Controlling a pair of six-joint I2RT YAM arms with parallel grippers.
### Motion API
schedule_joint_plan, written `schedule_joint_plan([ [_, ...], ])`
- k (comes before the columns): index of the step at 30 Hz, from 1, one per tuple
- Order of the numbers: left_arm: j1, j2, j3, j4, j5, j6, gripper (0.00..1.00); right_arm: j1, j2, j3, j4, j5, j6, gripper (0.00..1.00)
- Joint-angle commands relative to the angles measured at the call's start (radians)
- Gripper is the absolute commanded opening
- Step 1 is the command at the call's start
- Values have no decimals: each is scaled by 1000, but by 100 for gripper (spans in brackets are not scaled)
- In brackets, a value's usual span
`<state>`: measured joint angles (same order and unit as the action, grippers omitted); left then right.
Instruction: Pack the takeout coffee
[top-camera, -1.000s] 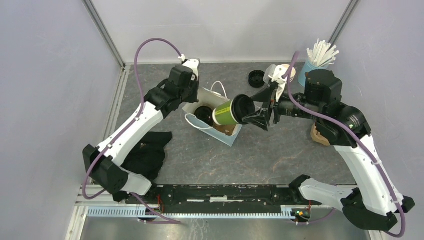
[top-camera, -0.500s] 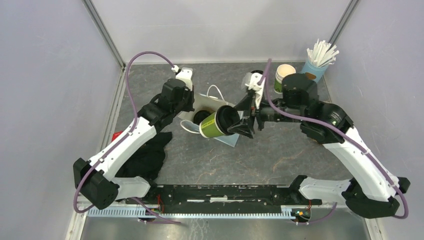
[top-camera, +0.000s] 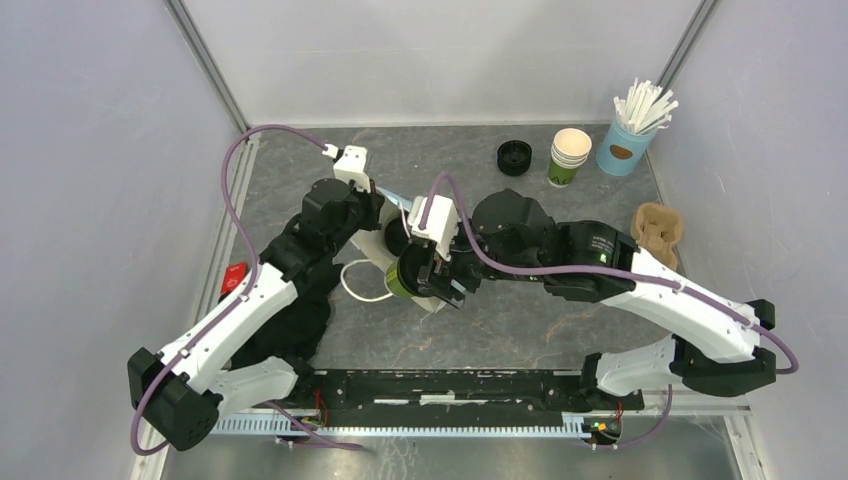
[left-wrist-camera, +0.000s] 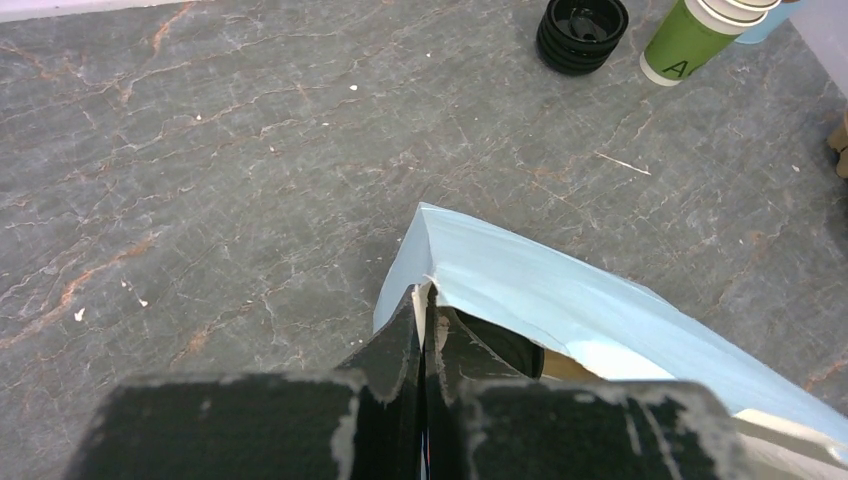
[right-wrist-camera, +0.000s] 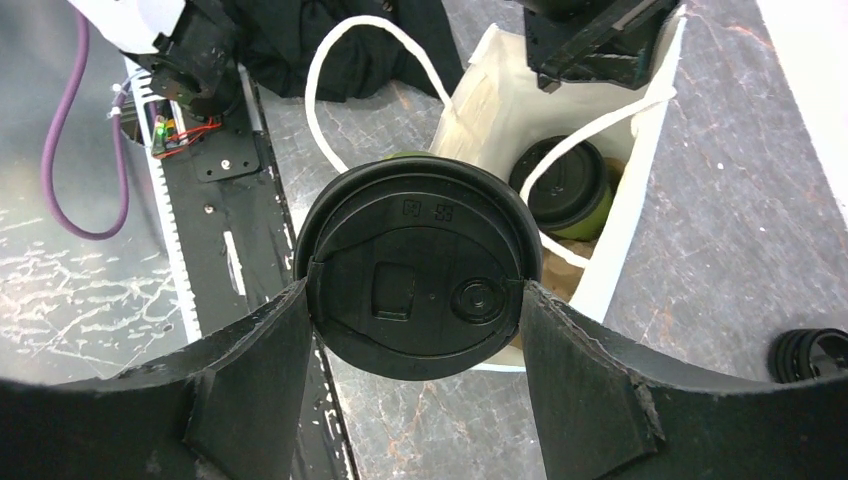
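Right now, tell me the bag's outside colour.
Pale blue; the bag shows best in the left wrist view.

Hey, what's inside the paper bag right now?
One lidded green cup sits inside the bag. The right pincer holds a second lidded cup at the bag's mouth, covering much of the interior, so the rest cannot be seen.

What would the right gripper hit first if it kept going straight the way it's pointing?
Probably the paper bag: the held cup hangs over its edge, beside the packed cup. Depth is unclear.
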<state>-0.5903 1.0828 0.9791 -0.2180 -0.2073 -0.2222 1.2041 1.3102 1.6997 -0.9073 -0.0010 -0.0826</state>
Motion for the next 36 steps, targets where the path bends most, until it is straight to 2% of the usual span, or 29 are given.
schedule_joint_plan([
  [1, 0, -46, -26, 81, 6, -9, 2, 40, -21, 52, 47, 148, 31, 8],
  [5, 1, -59, -32, 80, 5, -1, 2, 48, -67, 16, 46, 163, 59, 8],
  [9, 1, -70, -37, 79, 4, 0, 2, 48, -186, -129, 110, 154, 117, 7],
  [12, 1, -75, -38, 79, 10, 3, 2, 48, -212, -151, 118, 181, 119, 5],
  [16, 1, -74, -27, 63, 7, -2, 2, 64, -110, -46, 39, 233, 91, 2],
  [20, 1, -85, -16, 20, 2, -31, 2, 118, 18, 67, -21, 360, 46, 2],
  [27, 0, -97, 13, -85, -33, -93, 2, 189, 77, 72, -23, 569, 12, 3],
  [36, 1, -111, 44, -173, -68, -154, 2, 209, 173, 85, -48, 633, -138, 4],
])
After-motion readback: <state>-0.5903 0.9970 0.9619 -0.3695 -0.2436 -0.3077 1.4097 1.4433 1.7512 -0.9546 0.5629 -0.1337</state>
